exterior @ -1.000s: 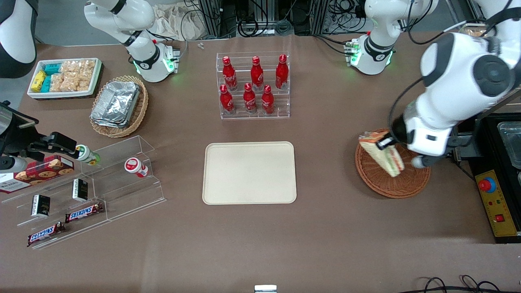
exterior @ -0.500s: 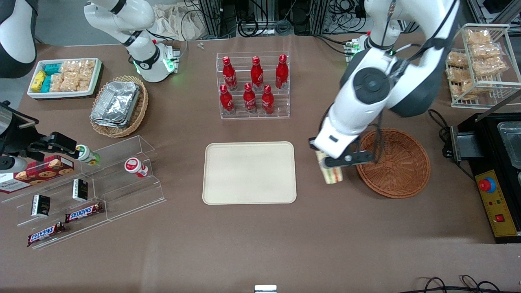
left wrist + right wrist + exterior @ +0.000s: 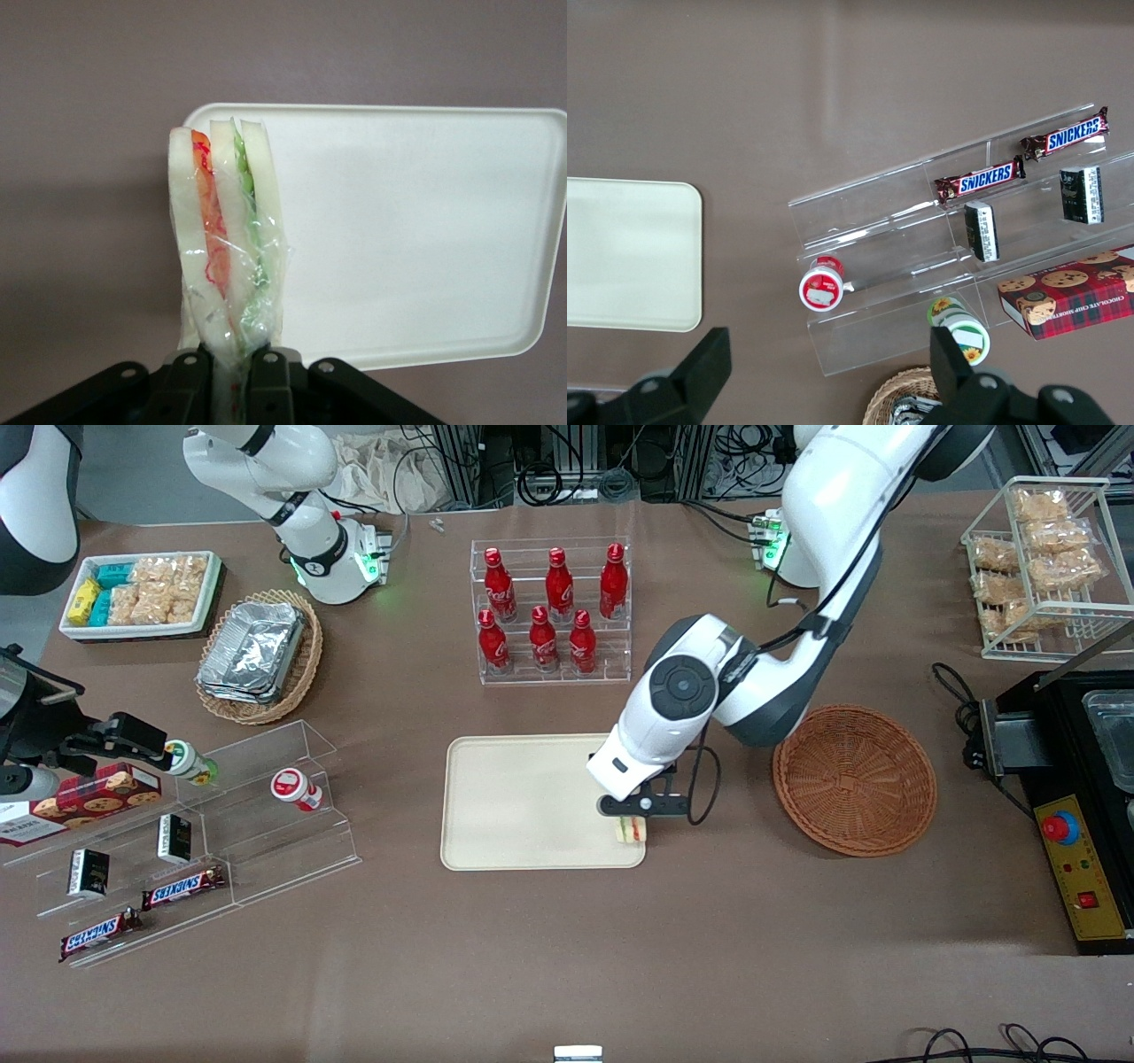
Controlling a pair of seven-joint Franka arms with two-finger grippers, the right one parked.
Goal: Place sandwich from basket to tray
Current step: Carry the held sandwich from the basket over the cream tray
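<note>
while you read the front view from its left edge across, note first the tray (image 3: 542, 801), then the end effector (image 3: 623, 778) over the tray's corner nearest the basket (image 3: 855, 780), then the basket itself, which now holds nothing.

change since one second ago: the sandwich (image 3: 631, 830) was then lifted just above the basket; half a second ago it hung over the bare surface (image 3: 709, 957) between basket and tray; it is now above the tray's edge region. you may judge the carry phase as nearly complete. the remaining steps are lowering and release.

end effector state: closed on the sandwich. in the left wrist view the fingers (image 3: 266, 376) pinch the wrapped wedge (image 3: 229, 239) at one end, with clear film visible around the bread.

orientation: the sandwich hangs from the grip with its long axis running away from the fingers, roughly vertical, free end toward the tray (image 3: 407, 230). the bread faces stand on edge, orange-red filling on one side, green on the other.

caution: the sandwich sits close to the tray rim. judge whether a small shift toward the tray centre is needed before you release, since a wedge set down on end is likely to topple.
</note>
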